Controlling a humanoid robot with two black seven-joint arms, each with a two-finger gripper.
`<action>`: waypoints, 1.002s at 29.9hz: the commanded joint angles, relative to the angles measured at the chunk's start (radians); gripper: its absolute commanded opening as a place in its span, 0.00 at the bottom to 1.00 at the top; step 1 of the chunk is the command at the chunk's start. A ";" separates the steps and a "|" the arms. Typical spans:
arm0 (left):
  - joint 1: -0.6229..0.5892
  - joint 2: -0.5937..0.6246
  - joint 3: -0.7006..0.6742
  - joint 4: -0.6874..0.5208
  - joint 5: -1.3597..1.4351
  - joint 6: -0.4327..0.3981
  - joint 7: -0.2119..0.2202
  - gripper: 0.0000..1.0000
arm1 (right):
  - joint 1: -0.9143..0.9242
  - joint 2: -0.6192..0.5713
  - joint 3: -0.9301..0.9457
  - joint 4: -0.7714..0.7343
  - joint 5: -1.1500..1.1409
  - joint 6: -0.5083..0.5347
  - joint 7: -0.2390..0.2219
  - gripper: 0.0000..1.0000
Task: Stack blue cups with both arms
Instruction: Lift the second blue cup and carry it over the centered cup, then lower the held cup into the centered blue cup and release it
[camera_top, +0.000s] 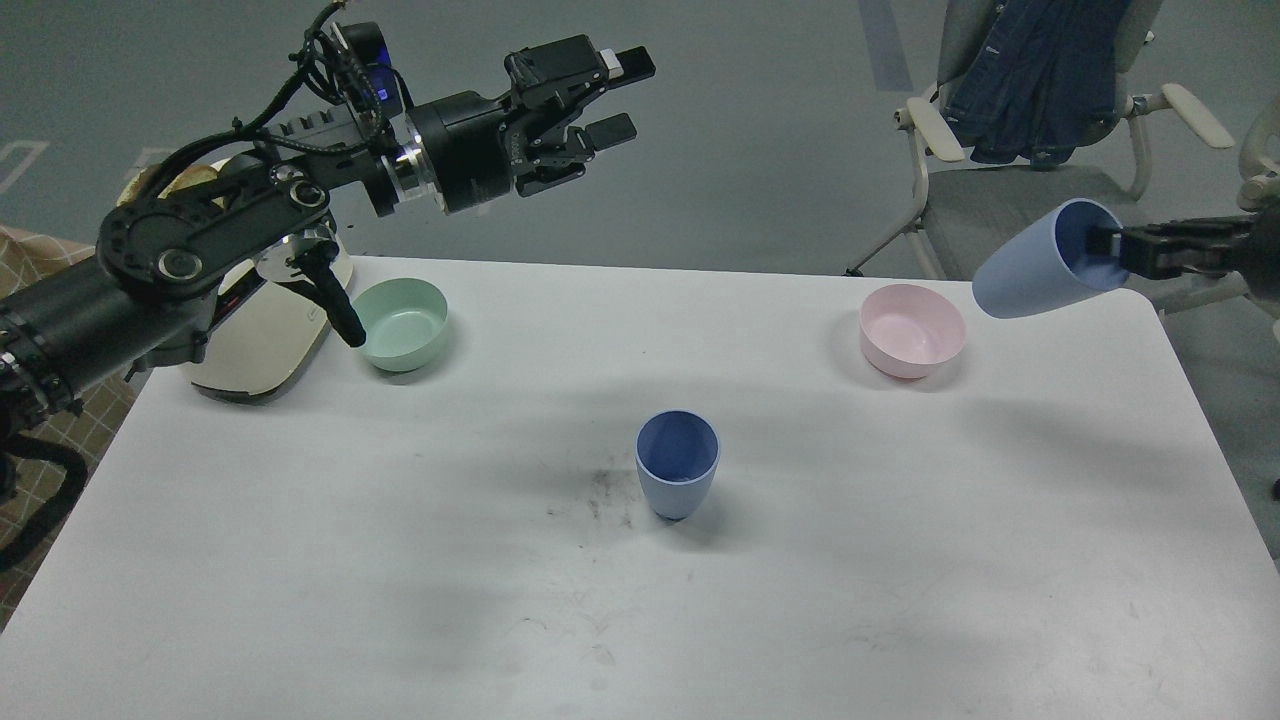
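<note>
The right hand (1105, 255) grips one blue cup (1040, 262) by its rim, lifted and tipped sideways beyond the pink bowl (912, 330). The left hand (612, 95) hangs open and empty, high above the worktop (900, 560). The second blue cup (677, 465) stands upright mid-worktop. Probably the carry step; next the held cup must be righted above it and lowered in.

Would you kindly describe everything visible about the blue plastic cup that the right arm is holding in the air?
The matte periwinkle-blue plastic cup is a handleless tumbler tapering to a rounded base. It is lifted off the white table, tipped nearly on its side, base pointing left and slightly down, mouth facing right. The right gripper pinches its rim, one black finger reaching inside the mouth. It hangs just right of the pink bowl, touching nothing else. It looks empty.
</note>
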 joint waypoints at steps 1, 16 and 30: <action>-0.001 0.000 0.000 0.000 0.000 0.000 0.000 0.83 | 0.207 0.154 -0.229 0.003 0.053 -0.004 0.000 0.00; -0.012 0.002 -0.002 0.005 0.000 0.000 0.000 0.83 | 0.385 0.529 -0.407 0.065 0.142 0.004 0.000 0.00; -0.012 0.011 -0.005 0.005 0.000 0.000 0.000 0.83 | 0.397 0.645 -0.429 0.082 0.211 0.001 0.000 0.00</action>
